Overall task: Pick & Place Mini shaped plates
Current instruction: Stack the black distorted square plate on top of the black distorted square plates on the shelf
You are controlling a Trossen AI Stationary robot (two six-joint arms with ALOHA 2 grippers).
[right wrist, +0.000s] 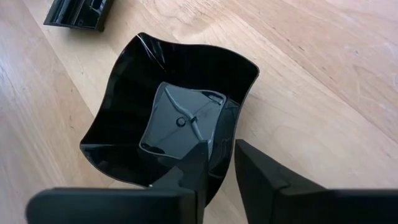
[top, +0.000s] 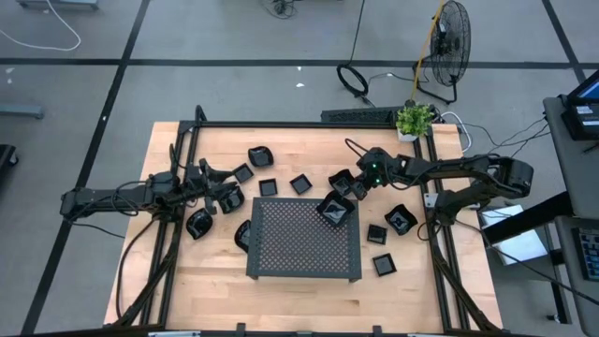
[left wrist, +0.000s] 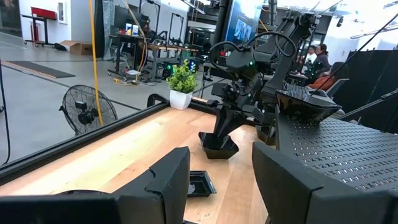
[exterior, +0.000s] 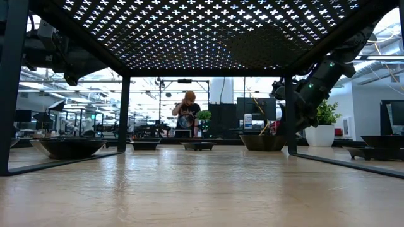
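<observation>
Right hand [right wrist: 219,168] pinching rim of glossy black wavy-edged square plate [right wrist: 168,118] on worktop [top: 168,271], just beyond perforated tray's [top: 304,239] far right corner. Thin-rim grip: plate may slip or tilt on lift. Left hand [left wrist: 221,180] spread, idle near worktop's left edge.

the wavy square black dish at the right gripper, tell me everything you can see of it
The dish is glossy black, plastic by its look, with wavy flared walls, pointed corners and a flat square base. It sits upright on the wooden table, just off the perforated tray's far right corner. The right gripper straddles its near rim, one finger inside, one outside, closing on it.
</observation>
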